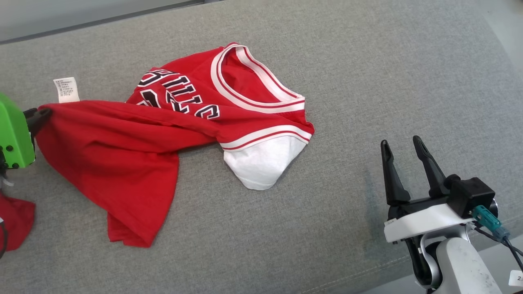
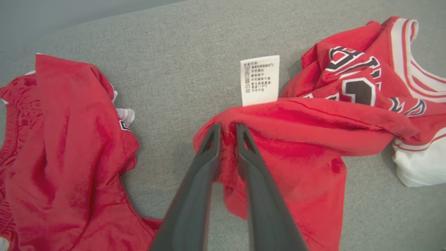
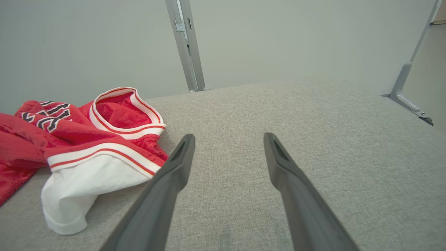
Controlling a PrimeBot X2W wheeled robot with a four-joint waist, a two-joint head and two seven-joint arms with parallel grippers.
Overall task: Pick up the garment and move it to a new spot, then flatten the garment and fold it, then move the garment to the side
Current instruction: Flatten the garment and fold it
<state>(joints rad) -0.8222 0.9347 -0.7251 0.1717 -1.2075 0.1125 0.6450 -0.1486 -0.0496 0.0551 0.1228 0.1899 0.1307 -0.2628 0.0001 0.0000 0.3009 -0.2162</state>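
The garment (image 1: 122, 139) is a red jersey with white trim, black lettering and a white sleeve, lying crumpled on the grey cushion (image 1: 367, 81). Its hem corner is stretched out to the far left, where my left gripper (image 1: 39, 114) pinches it below a white care label (image 1: 66, 89). In the left wrist view the two fingers of the left gripper (image 2: 228, 127) stand nearly together with a fold of the garment (image 2: 306, 139) between the tips. My right gripper (image 1: 402, 143) hovers open at the lower right, apart from the cloth. Its wrist view shows the right gripper (image 3: 229, 137) with nothing between its fingers and the garment (image 3: 69, 139) to the left.
A second red cloth (image 2: 62, 157) lies left of the left gripper, and its edge shows as the red cloth (image 1: 14, 220) at the lower left. The cushion's front edge (image 1: 408, 273) runs along the lower right. A metal post (image 3: 184, 45) stands behind the cushion.
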